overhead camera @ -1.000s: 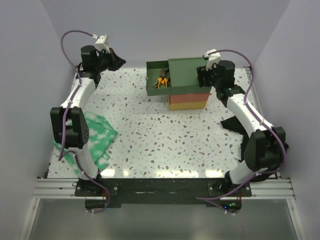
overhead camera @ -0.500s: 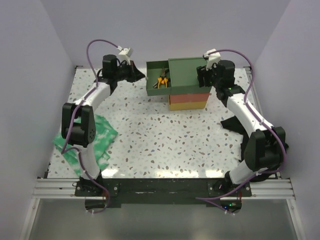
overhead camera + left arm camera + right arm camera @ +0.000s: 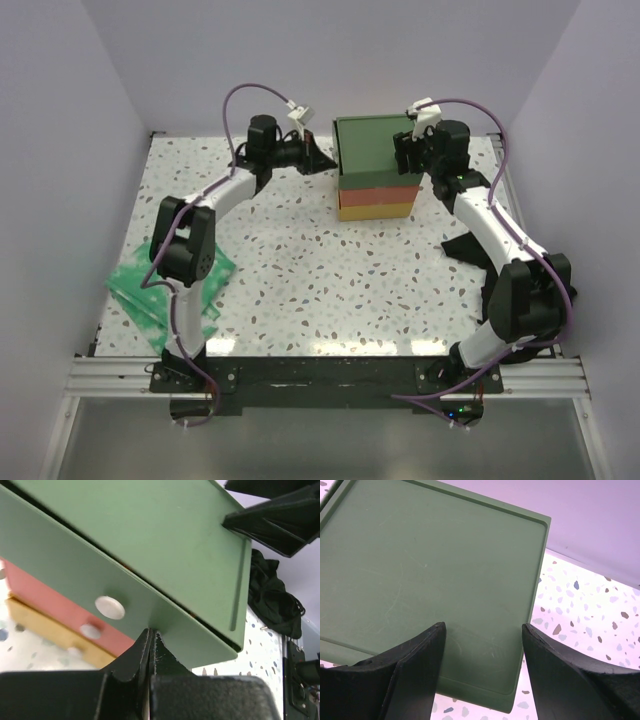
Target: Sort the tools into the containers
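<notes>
The drawer stack (image 3: 376, 168) stands at the back middle of the table: dark green top, red-orange middle, yellow bottom. Its green drawer front (image 3: 100, 580) now stands slightly out, with a white knob (image 3: 110, 607). My left gripper (image 3: 326, 160) is shut and empty, its tips pressed against the green drawer front in the left wrist view (image 3: 151, 632). My right gripper (image 3: 412, 150) is open over the stack's green top near its right edge (image 3: 440, 580). No tools show; they are hidden.
A green-and-white patterned cloth (image 3: 135, 295) lies at the left front under the left arm. A black cloth (image 3: 462, 245) lies by the right arm; it also shows in the left wrist view (image 3: 272, 600).
My left arm swung right across the back of the table and pushed the open green drawer, with the pliers in it, nearly shut. The right arm has not moved.
</notes>
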### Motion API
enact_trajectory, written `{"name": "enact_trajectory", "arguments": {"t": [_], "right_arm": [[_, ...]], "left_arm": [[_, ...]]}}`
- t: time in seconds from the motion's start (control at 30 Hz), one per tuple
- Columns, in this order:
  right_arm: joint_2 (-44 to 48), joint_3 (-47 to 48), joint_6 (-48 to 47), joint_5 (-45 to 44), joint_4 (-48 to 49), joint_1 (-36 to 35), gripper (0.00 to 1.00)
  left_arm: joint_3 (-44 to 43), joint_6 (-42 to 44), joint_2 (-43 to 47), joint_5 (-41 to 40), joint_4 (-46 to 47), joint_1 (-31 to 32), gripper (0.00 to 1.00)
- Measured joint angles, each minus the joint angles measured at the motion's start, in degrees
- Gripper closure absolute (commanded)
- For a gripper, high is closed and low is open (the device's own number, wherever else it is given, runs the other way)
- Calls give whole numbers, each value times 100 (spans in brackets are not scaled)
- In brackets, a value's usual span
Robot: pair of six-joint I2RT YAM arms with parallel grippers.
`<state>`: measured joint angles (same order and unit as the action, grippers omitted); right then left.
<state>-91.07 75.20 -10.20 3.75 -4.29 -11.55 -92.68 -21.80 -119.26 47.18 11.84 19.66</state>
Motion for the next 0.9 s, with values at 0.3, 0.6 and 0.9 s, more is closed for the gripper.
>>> {"name": "enact_trajectory", "arguments": {"t": [0.3, 0.6, 0.9], "right_arm": [[37, 0, -4, -20, -68, 33, 33], [179, 219, 122, -146, -686, 26, 28], [227, 1067, 192, -278, -1993, 31, 1]], "left_arm": [[-46, -166, -190, 208, 363, 155, 97], [-118, 107, 146, -590, -870, 26, 51], [-118, 953, 1458, -1320, -2365, -955, 0]]}}
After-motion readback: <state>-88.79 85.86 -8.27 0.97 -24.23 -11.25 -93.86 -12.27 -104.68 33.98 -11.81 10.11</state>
